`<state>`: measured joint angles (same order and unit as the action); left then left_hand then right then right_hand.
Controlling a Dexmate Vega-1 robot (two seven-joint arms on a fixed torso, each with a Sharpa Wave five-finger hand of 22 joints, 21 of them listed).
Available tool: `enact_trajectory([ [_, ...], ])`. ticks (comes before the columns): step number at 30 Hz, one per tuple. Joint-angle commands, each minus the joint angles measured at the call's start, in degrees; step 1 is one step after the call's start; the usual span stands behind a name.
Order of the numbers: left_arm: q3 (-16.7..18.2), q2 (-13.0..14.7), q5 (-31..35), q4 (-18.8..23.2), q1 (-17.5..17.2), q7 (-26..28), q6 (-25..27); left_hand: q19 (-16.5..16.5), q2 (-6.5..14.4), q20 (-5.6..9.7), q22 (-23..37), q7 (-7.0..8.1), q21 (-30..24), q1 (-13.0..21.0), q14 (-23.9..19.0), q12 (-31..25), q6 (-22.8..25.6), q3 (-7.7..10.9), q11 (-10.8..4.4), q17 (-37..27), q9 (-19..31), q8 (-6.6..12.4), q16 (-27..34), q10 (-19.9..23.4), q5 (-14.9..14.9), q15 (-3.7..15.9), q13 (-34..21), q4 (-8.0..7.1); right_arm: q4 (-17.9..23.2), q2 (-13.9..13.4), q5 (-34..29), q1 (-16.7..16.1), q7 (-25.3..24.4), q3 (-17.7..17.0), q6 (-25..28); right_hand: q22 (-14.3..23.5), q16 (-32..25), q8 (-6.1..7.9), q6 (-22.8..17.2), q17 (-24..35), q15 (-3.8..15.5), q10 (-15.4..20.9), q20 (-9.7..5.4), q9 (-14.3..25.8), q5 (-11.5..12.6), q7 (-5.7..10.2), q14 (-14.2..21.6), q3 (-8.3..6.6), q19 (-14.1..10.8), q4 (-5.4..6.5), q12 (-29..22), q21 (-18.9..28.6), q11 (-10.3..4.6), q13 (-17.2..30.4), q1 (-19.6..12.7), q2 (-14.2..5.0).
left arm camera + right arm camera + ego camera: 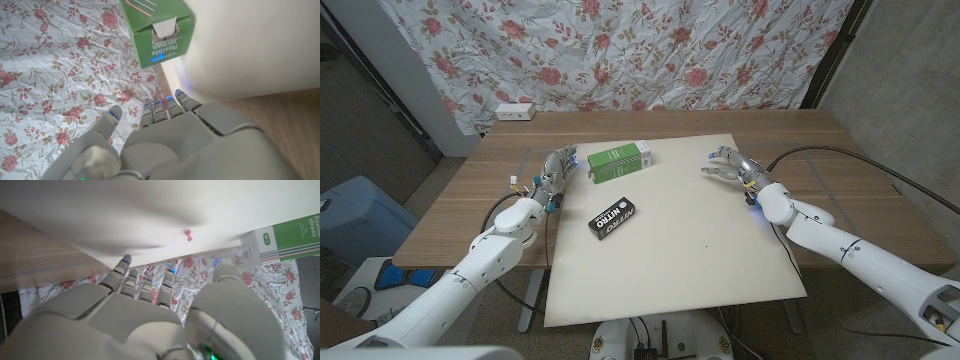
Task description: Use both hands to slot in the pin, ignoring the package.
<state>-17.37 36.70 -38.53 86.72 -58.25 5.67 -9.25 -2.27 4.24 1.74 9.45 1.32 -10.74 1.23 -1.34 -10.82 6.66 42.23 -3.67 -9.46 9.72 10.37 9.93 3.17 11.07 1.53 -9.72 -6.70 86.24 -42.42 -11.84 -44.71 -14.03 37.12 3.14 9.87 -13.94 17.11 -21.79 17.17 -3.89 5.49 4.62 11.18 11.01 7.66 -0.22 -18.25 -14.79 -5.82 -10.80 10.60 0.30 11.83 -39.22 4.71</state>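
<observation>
Head view: left hand (557, 172) stands at the white board's (670, 260) far-left edge, fingers apart and empty, just beside the green straws box (619, 161). Right hand (730, 165) hovers at the far right, fingers spread wide, holding nothing. Both seem staged to either side of the work area, ready to close in together. Right wrist view: a small pink pin (188, 235) sits on the board near its far edge, apparently standing, long axis roughly upright; which end points down is too small to tell. Black Nitro package (613, 216) lies toward the left, untouched.
</observation>
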Motion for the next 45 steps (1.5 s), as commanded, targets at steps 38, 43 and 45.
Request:
enact_trajectory([
  [38, -0.31, -1.42, 1.29, -9.35, 5.0, -5.95, -6.39, -0.19, 5.05, 0.9, 0.32, -0.21, -0.31, 0.31, 0.1, 0.1, 0.33, 0.98, 0.54, -0.15, 0.23, -0.03, 0.05, 0.35, -0.02, -0.32, -0.22, 0.5, -6.13, 3.78, 16.48, 1.25, 5.55, -5.6, -9.24, -0.22, 0.49, -6.67, 11.3, -0.66, 1.59, 1.63, -2.09, -0.63, -0.32, -2.66, 0.25, 1.23, 0.46, 2.46, -0.92, 0.41, 1.58, -0.62, 8.56, -3.81],
  [43, -0.53, -2.49, 1.45, -10.78, 5.46, -6.6, -8.37, -0.22, 5.09, 0.91, 0.33, -0.21, -0.31, 0.35, 0.09, 0.07, 0.3, 1.05, 0.55, -0.15, 0.23, -0.04, 0.07, 0.41, -0.02, -0.29, -0.22, 0.53, -7.44, 4.65, 17.68, 1.35, 5.29, -5.9, -10.79, -0.22, 0.55, -6.66, 11.47, -0.73, 1.72, 1.68, -2.3, -0.66, -0.27, -2.91, 0.2, 1.35, 0.67, 2.84, -0.86, 0.3, 1.75, -0.7, 9.38, -4.32],
  [45, -0.79, -2.97, 1.4, -11.67, 5.81, -7.56, -9.33, -0.2, 5.09, 0.87, 0.33, -0.21, -0.3, 0.37, 0.09, 0.08, 0.29, 1.08, 0.52, -0.14, 0.23, -0.04, 0.07, 0.39, -0.02, -0.31, -0.22, 0.56, -7.47, 4.9, 16.75, 1.61, 4.41, -5.53, -10.39, -0.22, 0.56, -6.54, 11.26, -0.79, 1.96, 2.12, -2.48, -0.69, -0.23, -2.9, 0.24, 1.42, 0.72, 3.12, -0.98, 0.26, 1.73, -0.75, 10.02, -4.79],
])
